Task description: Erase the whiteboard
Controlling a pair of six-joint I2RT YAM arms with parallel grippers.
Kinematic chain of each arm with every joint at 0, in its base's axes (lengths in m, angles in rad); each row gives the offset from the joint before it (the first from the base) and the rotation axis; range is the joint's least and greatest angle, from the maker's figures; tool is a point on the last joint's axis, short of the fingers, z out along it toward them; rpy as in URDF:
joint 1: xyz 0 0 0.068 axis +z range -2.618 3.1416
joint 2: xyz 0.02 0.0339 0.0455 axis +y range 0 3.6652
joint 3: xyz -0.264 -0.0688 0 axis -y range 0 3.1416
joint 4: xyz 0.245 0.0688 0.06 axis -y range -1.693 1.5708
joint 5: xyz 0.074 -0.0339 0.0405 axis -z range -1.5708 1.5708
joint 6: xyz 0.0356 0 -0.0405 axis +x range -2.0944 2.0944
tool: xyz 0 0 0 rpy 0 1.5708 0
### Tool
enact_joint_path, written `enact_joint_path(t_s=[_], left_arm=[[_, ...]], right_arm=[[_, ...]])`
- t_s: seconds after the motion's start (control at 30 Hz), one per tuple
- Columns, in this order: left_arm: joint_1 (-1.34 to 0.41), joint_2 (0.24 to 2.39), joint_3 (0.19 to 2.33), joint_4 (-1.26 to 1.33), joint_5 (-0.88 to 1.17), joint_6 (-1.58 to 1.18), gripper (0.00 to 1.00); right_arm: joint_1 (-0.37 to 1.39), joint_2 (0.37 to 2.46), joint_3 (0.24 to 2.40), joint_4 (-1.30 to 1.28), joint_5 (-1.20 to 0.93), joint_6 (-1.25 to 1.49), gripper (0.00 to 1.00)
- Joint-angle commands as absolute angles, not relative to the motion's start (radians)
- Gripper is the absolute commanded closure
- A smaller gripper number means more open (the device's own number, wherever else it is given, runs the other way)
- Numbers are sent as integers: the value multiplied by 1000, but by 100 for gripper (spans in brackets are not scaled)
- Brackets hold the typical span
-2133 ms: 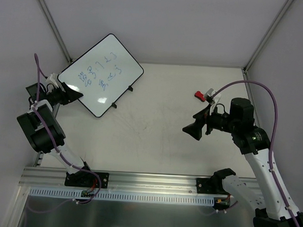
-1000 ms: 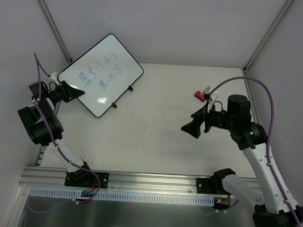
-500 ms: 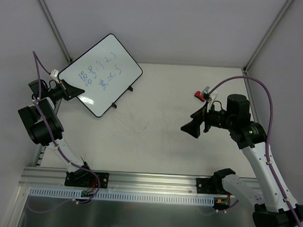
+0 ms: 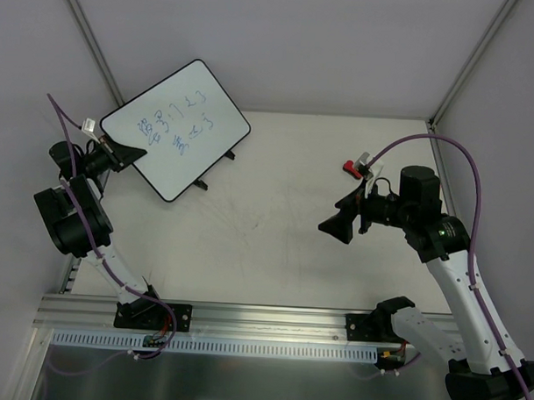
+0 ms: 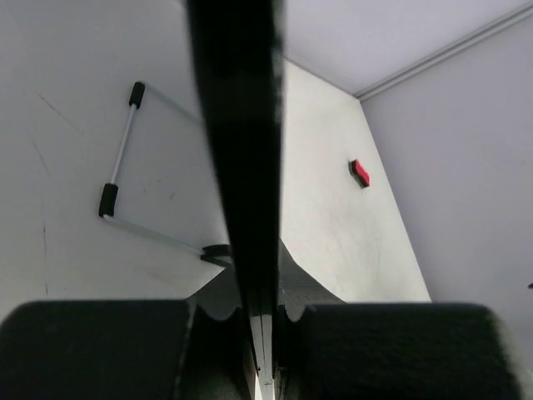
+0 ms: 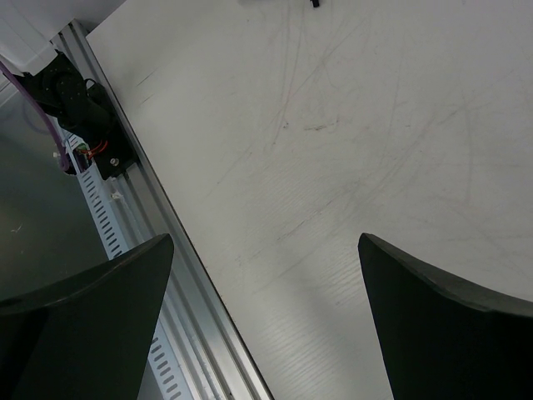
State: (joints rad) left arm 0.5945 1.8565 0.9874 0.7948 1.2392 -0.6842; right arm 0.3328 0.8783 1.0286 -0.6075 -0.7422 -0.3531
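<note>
The whiteboard [image 4: 177, 127] stands tilted at the back left with blue scribbles on its face. My left gripper [image 4: 119, 151] is shut on its left edge. In the left wrist view the board's black rim [image 5: 237, 125] runs straight up from between the closed jaws of that gripper [image 5: 260, 321], and the table top with the board's stand bar [image 5: 121, 150] shows on the left. My right gripper [image 4: 341, 227] hangs open over the bare table right of centre, with nothing between its fingers [image 6: 266, 242].
A small red eraser [image 4: 348, 167] lies on the table behind the right gripper, also seen as the eraser [image 5: 360, 172] in the left wrist view. An aluminium rail [image 4: 245, 318] runs along the near edge. Walls and frame posts close in the left, back and right sides.
My left gripper has shut on the whiteboard's left edge, and the board has shifted a little to the left and back. The right arm has stayed still over the last second.
</note>
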Motion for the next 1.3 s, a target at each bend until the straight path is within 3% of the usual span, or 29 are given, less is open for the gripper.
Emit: enact_joint_path(t_s=[0.0,0.43,0.73,1.0,1.27], left_arm=[[595,1746,1009,1202,1227,-903,100],[560,1668,960,1486,1101,-1132,100],[385,1447,780,1221,960,-858,100],[184,1353,643,1215,828,-761,100],[95,1330,497,1287,765,-718,100]], right_arm=[[339,880,1080,-577,-765,-371,1],[339,897,1088,-575,-746,-394,1],[337,928,1115,-575,-652,-387,1],[339,966,1124,-571,-603,-426,1],[337,1068,1138,-493,-511,-434,1]])
